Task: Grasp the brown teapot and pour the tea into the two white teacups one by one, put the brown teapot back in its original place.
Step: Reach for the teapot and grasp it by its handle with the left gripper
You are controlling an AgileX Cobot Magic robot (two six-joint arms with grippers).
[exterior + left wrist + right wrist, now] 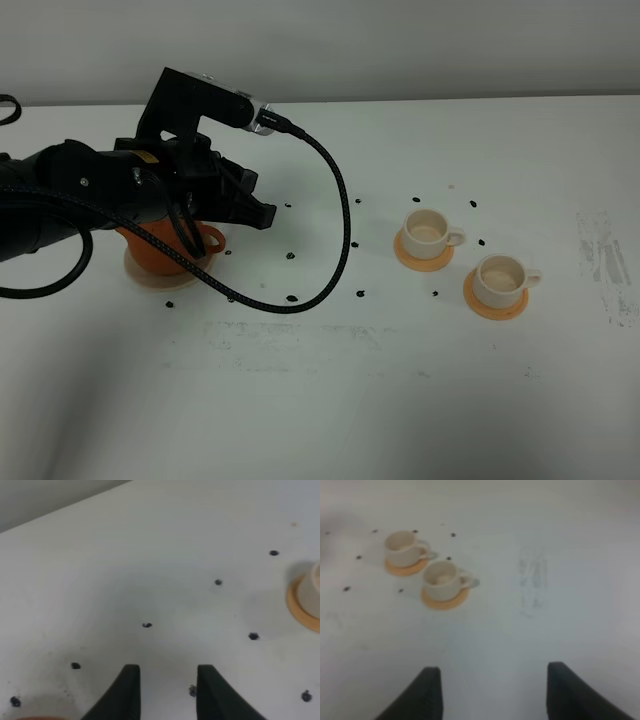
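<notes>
The white desk (400, 400) carries everything. My left arm (80, 195) reaches in from the desk's left edge and hangs over the brown teapot (147, 250), hiding most of it; only its lower body and a loop at its side show. The teapot sits on its pale saucer (150, 281), toward the left edge. My left tool (168, 672) is beside the teapot, on the side facing the desk's middle. Its fingers stand apart with only bare desk between them, gripping nothing. My right tool (493, 668) is spread wide over bare desk, also holding nothing. Toward the right edge, well apart from the teapot, stand two white teacups. One teacup (428, 229) is nearer the middle and the other teacup (500, 277) is just beside it. Each rests on an orange coaster (415, 259). Small dark specks (291, 297) dot the desk.
</notes>
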